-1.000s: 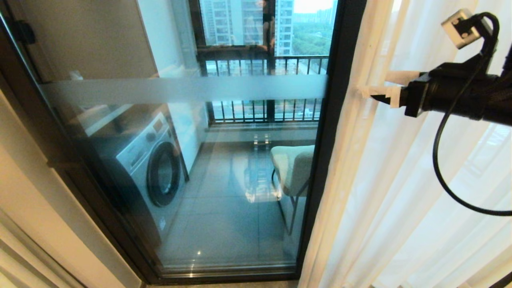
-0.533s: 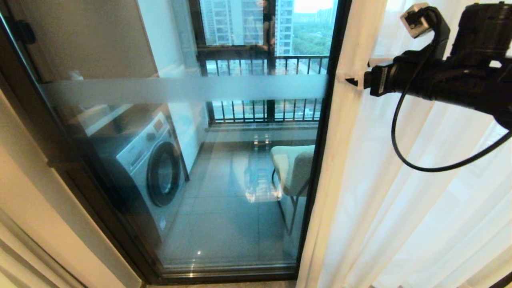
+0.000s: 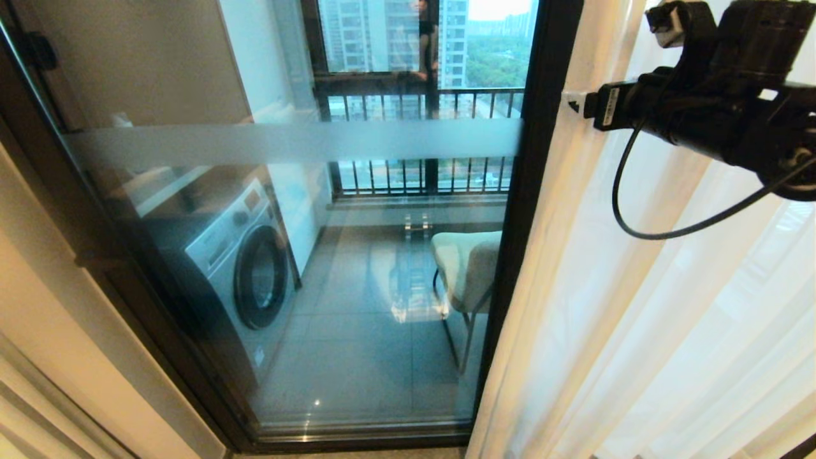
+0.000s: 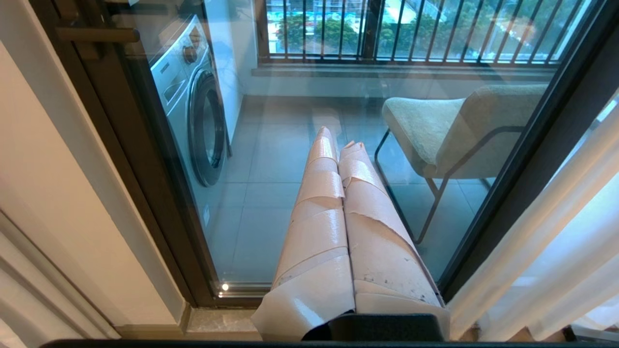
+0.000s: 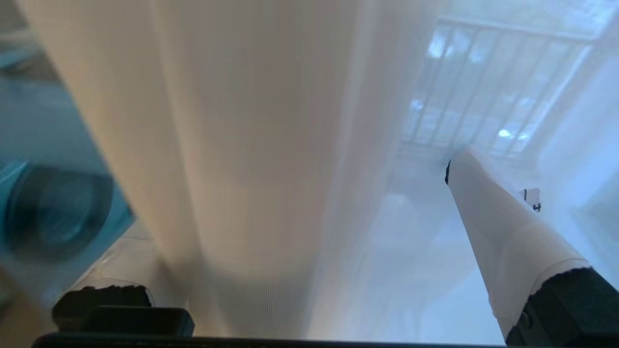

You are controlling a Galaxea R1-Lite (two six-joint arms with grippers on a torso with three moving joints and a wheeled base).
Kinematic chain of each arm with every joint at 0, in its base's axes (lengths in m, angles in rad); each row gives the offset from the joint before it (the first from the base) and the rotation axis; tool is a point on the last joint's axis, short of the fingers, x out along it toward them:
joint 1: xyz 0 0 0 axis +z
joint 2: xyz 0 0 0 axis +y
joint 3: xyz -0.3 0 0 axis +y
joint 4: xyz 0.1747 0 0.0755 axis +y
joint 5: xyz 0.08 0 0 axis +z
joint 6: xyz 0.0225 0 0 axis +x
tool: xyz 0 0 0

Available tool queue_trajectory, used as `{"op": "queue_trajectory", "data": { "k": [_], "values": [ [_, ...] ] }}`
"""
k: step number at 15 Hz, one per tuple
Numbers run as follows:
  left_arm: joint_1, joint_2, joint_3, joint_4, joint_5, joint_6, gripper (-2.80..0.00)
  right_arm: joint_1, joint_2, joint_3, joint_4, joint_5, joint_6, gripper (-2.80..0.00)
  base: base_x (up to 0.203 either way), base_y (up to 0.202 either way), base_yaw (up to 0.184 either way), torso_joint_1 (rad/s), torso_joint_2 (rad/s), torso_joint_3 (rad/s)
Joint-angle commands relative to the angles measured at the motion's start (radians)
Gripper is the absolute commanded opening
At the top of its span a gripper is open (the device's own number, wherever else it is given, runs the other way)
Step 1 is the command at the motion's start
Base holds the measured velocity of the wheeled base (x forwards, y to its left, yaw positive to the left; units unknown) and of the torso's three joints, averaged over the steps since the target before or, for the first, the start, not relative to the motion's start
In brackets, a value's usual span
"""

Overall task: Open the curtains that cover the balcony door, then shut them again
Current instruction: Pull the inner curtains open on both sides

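I'm seeing the balcony door (image 3: 306,255) at nine o'clock, smooth glass in a black frame. My left gripper (image 4: 341,150) is resting pinched shut, empty. At three o'clock the curtains (image 3: 637,319) are hanging in long vertical cream pleats; my right gripper (image 3: 574,105) is gaping wide around their edge fold.

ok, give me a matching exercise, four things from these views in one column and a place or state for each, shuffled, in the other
Things:
1. left tool
2. right tool
3. washing machine
4. chair

Place or state:
A. open, with a fold of the curtains between its fingers
B. behind the balcony door, on the balcony's left side
C. shut, holding nothing
D. behind the glass, beside the door's dark upright frame

Pairs: 1-C, 2-A, 3-B, 4-D
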Motion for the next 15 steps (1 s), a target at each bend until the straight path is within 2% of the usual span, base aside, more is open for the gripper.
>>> {"op": "queue_trajectory", "data": {
  "k": [1, 8, 15],
  "values": [
    [0.0, 0.0, 0.0, 0.0, 0.0, -0.001, -2.8, -0.012, 0.012, -0.01, -0.018, -0.035, 0.002, 0.0, 0.0, 0.0, 0.0, 0.0, 0.0, 0.0],
    [0.0, 0.0, 0.0, 0.001, 0.0, -0.001, -2.8, -0.119, 0.037, -0.055, -0.07, -0.053, -0.007, 0.0, 0.0, 0.0, 0.0, 0.0, 0.0, 0.0],
    [0.0, 0.0, 0.0, 0.001, 0.0, -0.001, -2.8, -0.175, 0.083, -0.058, -0.181, -0.05, -0.035, 0.0, 0.0, 0.0, 0.0, 0.0, 0.0, 0.0]
  ]
}}
